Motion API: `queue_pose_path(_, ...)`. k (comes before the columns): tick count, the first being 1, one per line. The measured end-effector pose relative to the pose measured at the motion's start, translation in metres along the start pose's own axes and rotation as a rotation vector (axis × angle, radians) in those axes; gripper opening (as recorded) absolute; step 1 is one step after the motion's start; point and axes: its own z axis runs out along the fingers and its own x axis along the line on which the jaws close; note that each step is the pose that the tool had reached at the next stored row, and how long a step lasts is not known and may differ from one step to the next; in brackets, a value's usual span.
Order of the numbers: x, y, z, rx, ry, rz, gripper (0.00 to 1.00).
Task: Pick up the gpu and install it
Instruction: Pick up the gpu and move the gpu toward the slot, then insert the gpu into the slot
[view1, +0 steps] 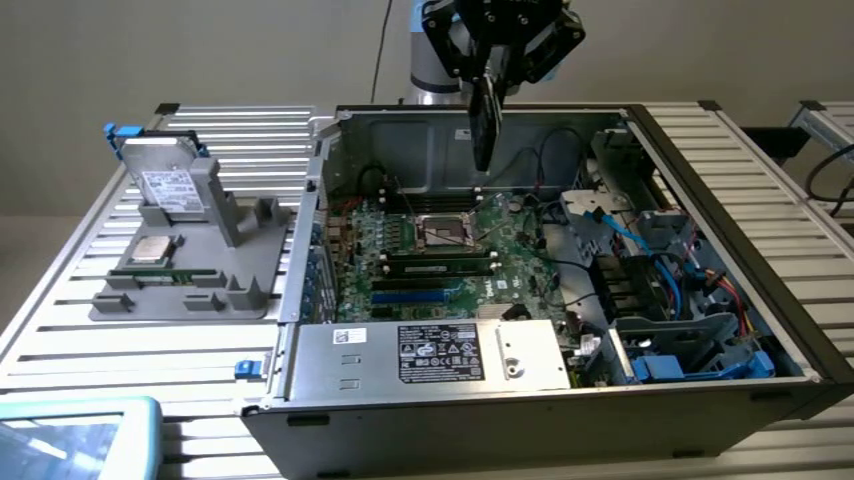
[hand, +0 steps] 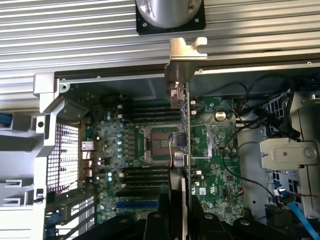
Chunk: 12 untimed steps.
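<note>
We see the gripper (view1: 491, 72) high over the open computer case (view1: 727, 190), its dark fingers (hand: 175, 197) clamped on either face of the gpu (view1: 483, 128). The card hangs on edge from that grasp, its long side pointing down into the case's opening. It hangs in the air in front of the case's far wall, clear of the motherboard (view1: 400, 235) below. In the wrist view we look straight along the card's thin edge. The silver end bracket (hand: 187, 49) sits at the end away from the fingers, lined up with the case's rim. In that view the card's edge crosses just beside the square processor socket (hand: 159, 145), with rows of black slots on either side of the socket. In the case's near part lies the grey power supply (view1: 427, 355) with its printed label, and blue cables (view1: 638, 238) run through the drive bay on the exterior view's right. The case rests on a slatted metal table (view1: 80, 330). On the exterior view's left, well apart from the gripper, a grey holder (view1: 247, 295) carries a silver hard drive (view1: 174, 185) standing tilted with a white label, a flat processor chip (view1: 150, 250) and a narrow green memory stick (view1: 167, 275).
</note>
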Motion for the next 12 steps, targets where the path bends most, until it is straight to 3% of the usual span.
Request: queue_pose_path(12, 0.0000, 0.0000, 0.0000, 0.0001, 0.0007, 0.000, 0.27)
